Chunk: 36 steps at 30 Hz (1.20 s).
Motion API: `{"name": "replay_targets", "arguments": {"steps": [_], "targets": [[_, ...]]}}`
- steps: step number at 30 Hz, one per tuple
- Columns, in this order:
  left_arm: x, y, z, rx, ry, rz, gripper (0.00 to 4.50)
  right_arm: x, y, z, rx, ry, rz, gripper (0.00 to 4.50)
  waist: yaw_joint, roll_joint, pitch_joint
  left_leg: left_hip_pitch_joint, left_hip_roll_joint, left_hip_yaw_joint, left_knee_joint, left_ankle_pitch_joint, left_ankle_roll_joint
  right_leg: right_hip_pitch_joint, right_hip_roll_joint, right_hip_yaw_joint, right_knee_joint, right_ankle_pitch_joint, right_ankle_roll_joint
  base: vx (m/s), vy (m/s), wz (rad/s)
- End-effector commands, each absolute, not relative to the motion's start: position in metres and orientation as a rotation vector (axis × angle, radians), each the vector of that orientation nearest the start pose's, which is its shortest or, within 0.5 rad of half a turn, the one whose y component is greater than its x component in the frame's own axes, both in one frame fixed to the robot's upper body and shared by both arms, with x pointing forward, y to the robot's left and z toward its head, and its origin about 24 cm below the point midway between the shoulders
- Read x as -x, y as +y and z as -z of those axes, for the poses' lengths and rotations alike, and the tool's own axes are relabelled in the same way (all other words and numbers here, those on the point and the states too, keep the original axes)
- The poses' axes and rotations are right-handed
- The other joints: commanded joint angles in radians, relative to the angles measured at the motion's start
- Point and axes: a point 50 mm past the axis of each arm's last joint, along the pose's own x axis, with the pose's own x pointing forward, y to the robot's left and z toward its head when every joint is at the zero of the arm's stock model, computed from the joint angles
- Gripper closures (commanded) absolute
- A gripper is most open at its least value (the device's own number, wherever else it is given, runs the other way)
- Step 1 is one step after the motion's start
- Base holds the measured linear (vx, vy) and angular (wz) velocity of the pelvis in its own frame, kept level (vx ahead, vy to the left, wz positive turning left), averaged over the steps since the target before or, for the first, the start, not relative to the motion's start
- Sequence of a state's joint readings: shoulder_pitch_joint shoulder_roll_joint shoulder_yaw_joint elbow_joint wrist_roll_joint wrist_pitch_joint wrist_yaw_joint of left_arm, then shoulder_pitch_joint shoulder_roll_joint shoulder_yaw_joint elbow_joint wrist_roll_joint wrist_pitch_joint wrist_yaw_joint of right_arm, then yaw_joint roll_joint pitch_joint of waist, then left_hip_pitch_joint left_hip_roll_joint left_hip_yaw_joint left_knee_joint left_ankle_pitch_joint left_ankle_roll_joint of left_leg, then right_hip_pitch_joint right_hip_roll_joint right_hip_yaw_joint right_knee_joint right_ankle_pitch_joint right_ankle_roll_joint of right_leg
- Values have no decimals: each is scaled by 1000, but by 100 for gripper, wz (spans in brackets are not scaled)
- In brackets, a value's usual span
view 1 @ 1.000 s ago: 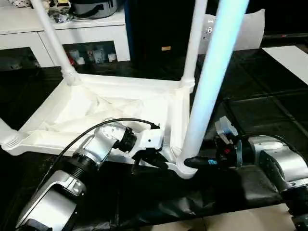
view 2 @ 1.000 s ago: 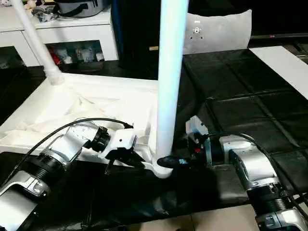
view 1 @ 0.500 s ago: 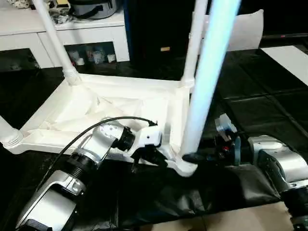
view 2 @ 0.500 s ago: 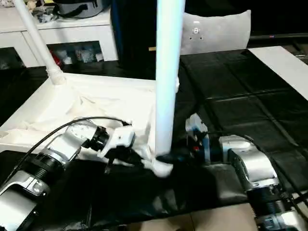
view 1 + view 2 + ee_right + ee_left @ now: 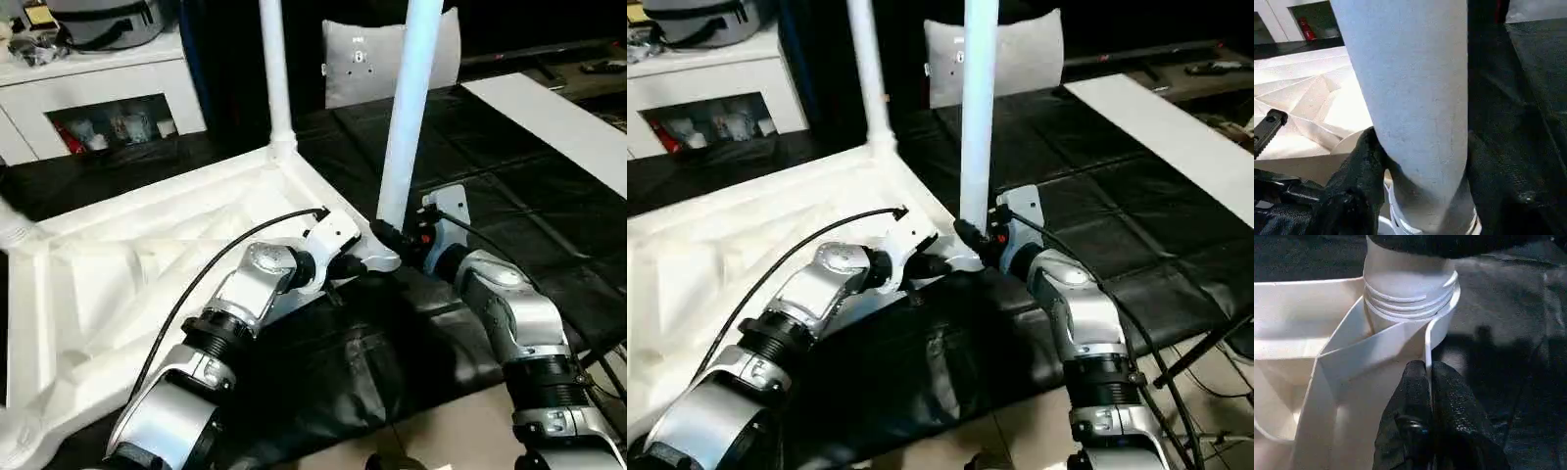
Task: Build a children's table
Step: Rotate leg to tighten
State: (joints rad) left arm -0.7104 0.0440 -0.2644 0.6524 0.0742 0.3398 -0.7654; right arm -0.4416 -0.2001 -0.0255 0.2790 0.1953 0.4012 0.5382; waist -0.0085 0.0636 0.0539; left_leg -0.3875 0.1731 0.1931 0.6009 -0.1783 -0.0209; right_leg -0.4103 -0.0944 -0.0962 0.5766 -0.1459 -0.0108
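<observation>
On the black-covered work surface (image 5: 549, 176) the upturned white ribbed plastic table top (image 5: 118, 284) has its thin rim pinched by the clenched left gripper (image 5: 1427, 382) beside the near corner socket (image 5: 1410, 298), where the right gripper (image 5: 389, 235) clasps the upright white tapered tube leg (image 5: 407, 108), which could tilt and jam if twisted off-axis.

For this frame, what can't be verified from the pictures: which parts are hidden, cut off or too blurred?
- Near leg: upper end cut off by the head views' top edge.
- Far leg: upper end likewise cut off.
- Table top: the near-left corner runs off the picture edge.
- Cabinet contents: too small to identify.
</observation>
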Motion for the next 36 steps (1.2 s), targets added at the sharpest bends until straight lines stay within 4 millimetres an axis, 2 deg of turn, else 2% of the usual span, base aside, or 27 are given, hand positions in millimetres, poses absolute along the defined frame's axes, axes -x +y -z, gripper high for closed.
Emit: {"name": "replay_targets", "arguments": {"steps": [1,2,5,7,9,11,16,19,20,22,23,24,25,26,29,36], "targets": [[-335,22,-83,-286,289,1146,450,-321,-129,-67,-60,253,-658,171,18,-16,-84,5,42,-27,-58,-170,111,61,-61,40,-71,-238,-209,0,0,0],[-335,29,-81,-315,288,1147,450,-317,-132,-68,-68,235,-680,146,25,-14,-87,4,44,-28,-56,-141,122,65,-62,41,-63,-195,-221,0,0,0],[-336,36,-79,-320,293,1148,450,-314,-139,-70,-69,214,-711,132,36,-13,-88,6,49,-27,-54,-109,145,63,-59,41,-54,-124,-243,0,0,0],[-335,40,-78,-334,292,1161,450,-312,-145,-71,-55,209,-729,101,42,-14,-83,8,50,-25,-56,-135,141,62,-60,41,-58,-155,-244,0,0,0],[-335,43,-77,-342,294,1171,450,-311,-149,-71,-42,208,-748,93,50,-13,-80,14,52,-24,-61,-180,116,59,-60,42,-66,-226,-229,0,0,0],[-331,50,-75,-363,281,1253,450,-306,-163,-73,-5,221,-825,80,55,-14,-78,16,53,-26,-62,-209,104,60,-61,41,-71,-265,-212,0,0,0],[-325,63,-71,-437,306,1384,450,-298,-176,-81,91,225,-969,39,70,-15,-76,19,56,-26,-65,-234,86,57,-63,43,-73,-311,-194,0,0,0],[-319,70,-70,-477,300,1504,450,-293,-180,-83,130,253,-1059,39,80,-13,-76,23,58,-24,-65,-230,80,53,-63,45,-71,-309,-197,0,0,0],[-314,75,-69,-487,314,1579,450,-288,-180,-83,144,274,-1140,39,83,-14,-75,21,59,-23,-65,-229,81,54,-64,45,-70,-307,-200,0,0,0],[-313,77,-69,-499,324,1603,450,-286,-180,-84,139,285,-1181,39,91,-12,-78,22,62,-24,-66,-224,84,54,-64,46,-66,-293,-202,0,0,0],[-311,82,-67,-539,341,1650,450,-282,-181,-85,126,308,-1249,39,97,-16,-77,26,65,-22,-66,-228,84,50,-63,47,-66,-289,-206,0,0,0],[-310,83,-67,-551,347,1664,450,-281,-181,-85,121,315,-1270,39,103,-13,-77,29,66,-22,-66,-237,82,49,-64,48,-64,-288,-213,0,0,0],[-309,85,-66,-564,354,1682,450,-280,-181,-85,117,321,-1293,64,104,-13,-77,28,67,-22,-67,-235,79,50,-65,49,-63,-285,-215,0,0,0],[-307,88,-66,-586,364,1727,450,-278,-180,-85,101,337,-1334,64,109,-16,-78,28,67,-23,-68,-232,77,52,-66,49,-61,-285,-217,0,0,0],[-305,89,-67,-617,372,1758,450,-276,-177,-84,80,359,-1387,77,118,-16,-77,30,68,-22,-68,-234,65,49,-68,51,-61,-297,-215,0,0,0],[-303,85,-68,-624,360,1794,450,-273,-167,-81,41,386,-1464,150,117,-19,-74,29,66,-25,-72,-258,41,51,-71,51,-68,-365,-191,0,0,0]]}}
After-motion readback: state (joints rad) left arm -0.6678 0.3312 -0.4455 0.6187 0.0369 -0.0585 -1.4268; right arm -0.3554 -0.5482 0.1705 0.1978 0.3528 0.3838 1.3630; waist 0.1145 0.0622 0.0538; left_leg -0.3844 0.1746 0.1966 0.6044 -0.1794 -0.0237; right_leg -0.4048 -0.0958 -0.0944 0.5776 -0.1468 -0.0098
